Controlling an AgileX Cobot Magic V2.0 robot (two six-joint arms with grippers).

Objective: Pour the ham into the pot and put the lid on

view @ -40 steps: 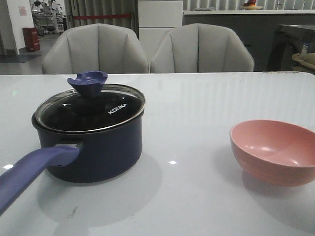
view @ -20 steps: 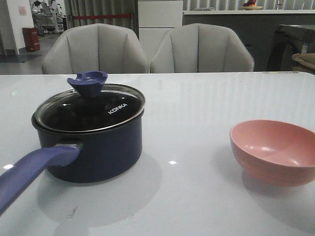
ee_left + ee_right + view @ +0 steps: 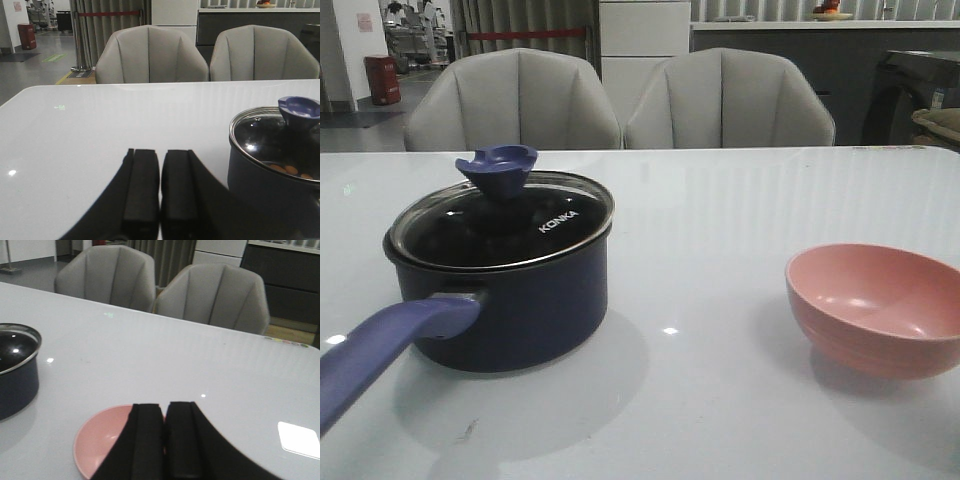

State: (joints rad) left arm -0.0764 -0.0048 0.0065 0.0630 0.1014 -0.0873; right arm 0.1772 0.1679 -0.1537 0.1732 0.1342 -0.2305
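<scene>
Apparently nothing is remaining: the ham [image 3: 289,170] is sitting inside the pot [image 3: 505,300] on the worktop's [image 3: 720,220] left, with the lid [image 3: 505,222] resting on it. I am holding my left tool [image 3: 160,192] and right tool [image 3: 165,440] pressed together, empty, the pink bowl [image 3: 875,308] emptied at right.

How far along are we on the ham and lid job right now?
Looks essentially finished. Done: orange ham bits show through the glass inside the pot, the lid sits on its rim, and the pink bowl looks empty. In hand: nothing; left gripper and right gripper are shut, clear. Left: nothing visible.
</scene>
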